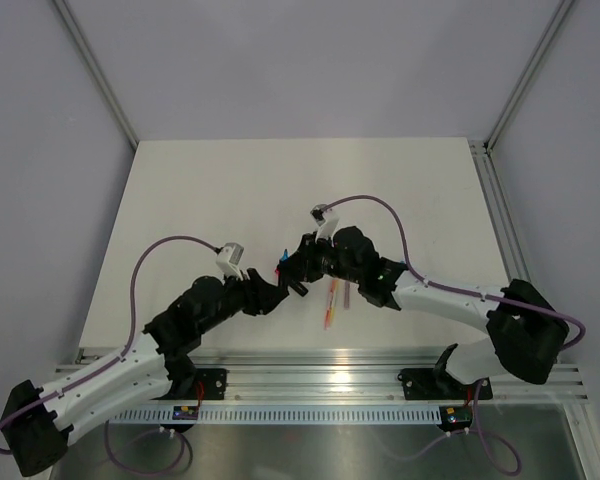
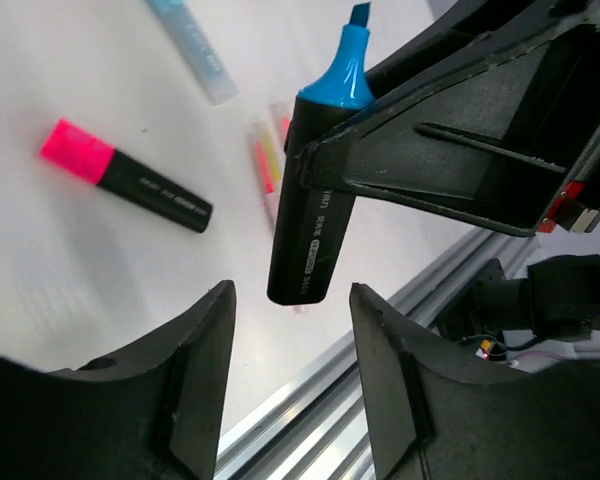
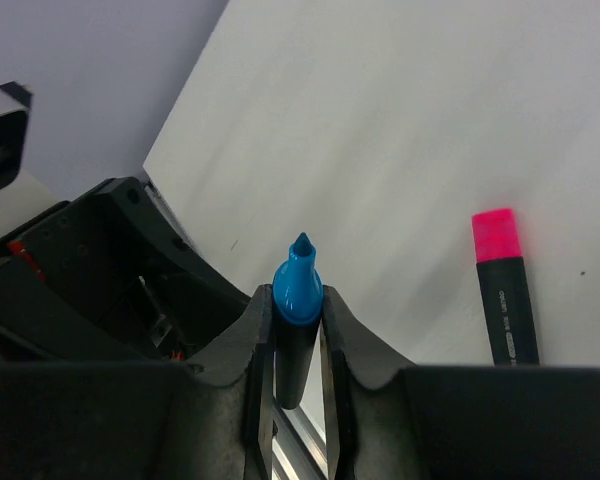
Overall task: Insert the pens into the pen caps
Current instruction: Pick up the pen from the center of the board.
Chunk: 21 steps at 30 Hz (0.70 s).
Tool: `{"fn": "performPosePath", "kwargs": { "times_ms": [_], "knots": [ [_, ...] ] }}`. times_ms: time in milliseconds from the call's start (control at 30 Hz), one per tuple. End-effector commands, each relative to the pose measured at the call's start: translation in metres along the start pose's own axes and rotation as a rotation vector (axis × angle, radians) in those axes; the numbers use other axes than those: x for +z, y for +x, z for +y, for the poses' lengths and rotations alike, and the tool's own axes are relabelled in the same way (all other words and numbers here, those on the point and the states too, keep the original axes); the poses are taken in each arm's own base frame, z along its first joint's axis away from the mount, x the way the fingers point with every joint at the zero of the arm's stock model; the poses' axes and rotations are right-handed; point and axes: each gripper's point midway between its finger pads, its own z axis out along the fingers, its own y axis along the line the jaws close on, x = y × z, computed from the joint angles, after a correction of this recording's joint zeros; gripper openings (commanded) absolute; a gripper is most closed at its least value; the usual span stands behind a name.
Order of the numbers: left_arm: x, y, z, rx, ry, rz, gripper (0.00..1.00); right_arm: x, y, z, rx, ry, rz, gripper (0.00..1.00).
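Clamping black-barrelled, blue-tipped plastic marker (image 3: 298, 285) in right tool (image 3: 297, 310); left tool (image 2: 290, 300) spread apart, barrel end at its mouth. Possible slip or tilt if released early, dropping onto white desk (image 3: 400, 120).

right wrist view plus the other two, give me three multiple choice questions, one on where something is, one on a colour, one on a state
1. The pink-capped marker is:
A) lying on the table
B) standing in a cup
C) on the metal rail

2. The held marker's tip is:
A) yellow
B) blue
C) pink

3. The right fingers are:
A) spread wide
B) out of sight
C) shut on the held marker

Answers:
1 A, it lies flat on the white surface with nothing gripping it.
2 B, a bare blue tip sticks out above the fingers.
3 C, both fingers press against the sides of the black barrel.
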Motion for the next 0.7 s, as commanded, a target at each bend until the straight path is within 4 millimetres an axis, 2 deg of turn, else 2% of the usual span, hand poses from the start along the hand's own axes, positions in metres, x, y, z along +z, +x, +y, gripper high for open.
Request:
{"fn": "performPosePath", "kwargs": {
  "times_ms": [0,100,300,433,500,667],
  "knots": [
    [-0.011,-0.03,-0.058,0.004,0.212,-0.051,0.54,-0.025,-0.025,0.021,-0.163,-0.066,-0.094,0.0],
    [-0.017,-0.028,-0.071,-0.001,0.286,-0.037,0.61,-0.038,-0.022,0.035,-0.199,-0.14,-0.077,0.0],
    [-0.029,-0.027,-0.103,-0.016,0.46,-0.006,0.63,-0.056,-0.02,0.059,-0.219,-0.264,-0.076,0.0],
    [-0.04,-0.027,-0.121,-0.045,0.559,0.008,0.59,-0.074,-0.018,0.084,-0.23,-0.391,-0.059,0.0],
    [-0.045,-0.029,-0.128,-0.054,0.604,0.002,0.58,-0.08,-0.019,0.09,-0.228,-0.417,-0.061,0.0],
    [-0.052,-0.025,-0.132,-0.078,0.643,0.018,0.49,-0.096,-0.025,0.107,-0.22,-0.483,-0.091,0.0]
  ]
}}
